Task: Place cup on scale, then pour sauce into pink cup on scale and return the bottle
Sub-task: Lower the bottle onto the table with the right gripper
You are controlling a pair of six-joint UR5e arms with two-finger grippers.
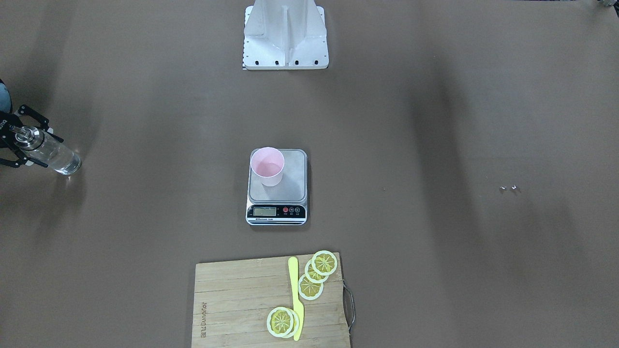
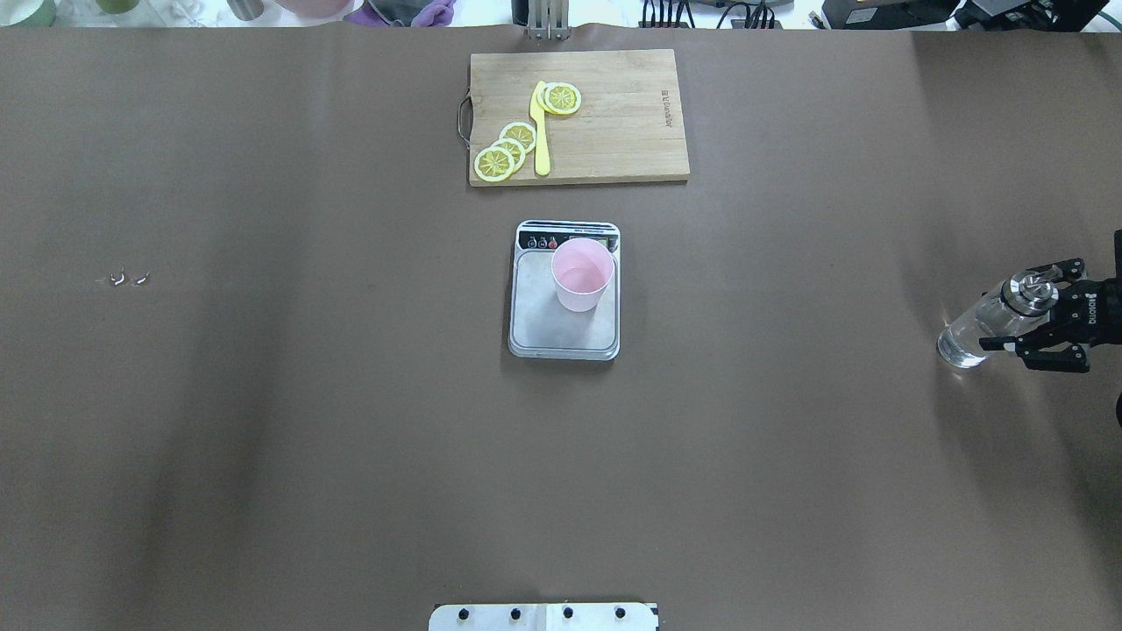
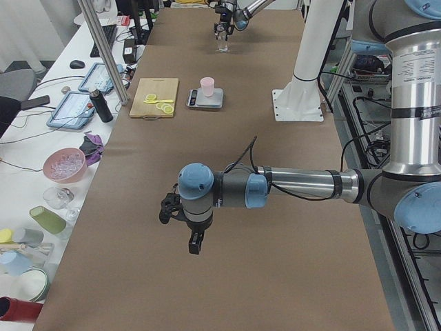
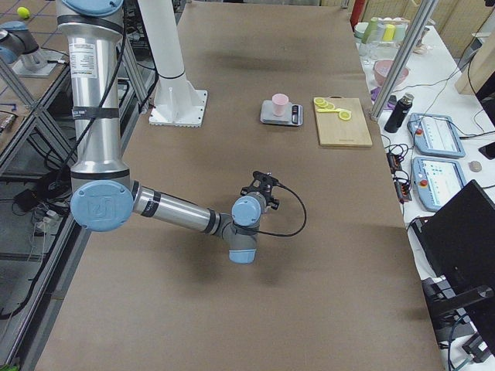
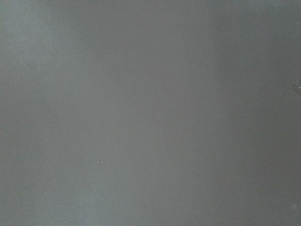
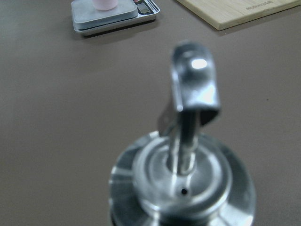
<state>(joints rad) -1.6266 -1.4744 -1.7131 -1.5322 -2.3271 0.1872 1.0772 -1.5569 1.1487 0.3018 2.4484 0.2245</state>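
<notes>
**Front-facing view.** The pale pink cup (image 1: 267, 166), a smooth tapered tumbler, stands upright on the brushed-steel platform of the scale (image 1: 292, 186). It sits near the middle of the platform. At the view's left edge I see the right gripper (image 1: 54, 153) straddling the slim glass bottle (image 1: 66, 163). The bottle stands on the matte brown table (image 1: 435, 241), well apart from the scale. The black fingers are spread to either side of the bottle below its collar, and I cannot tell whether the pads touch the glass. A slatted wooden cutting board (image 1: 232, 299) carries lemon slices (image 1: 324, 262) and a yellow knife (image 1: 295, 295).

**Overhead view.** The clear sauce (image 2: 962, 346) shows through the bottle's base. The round metal top gleams between the parted fingers.

**Exterior left view.** The left gripper (image 3: 180, 226) hangs over the table at the near end. From here I cannot tell whether it is spread or pressed together.

**Left wrist view.** Only the table's flat surface shows.

**Right wrist view.** The polished, hooded spout, blurred, fills the middle. The scale and cup lie beyond it at the top edge.
</notes>
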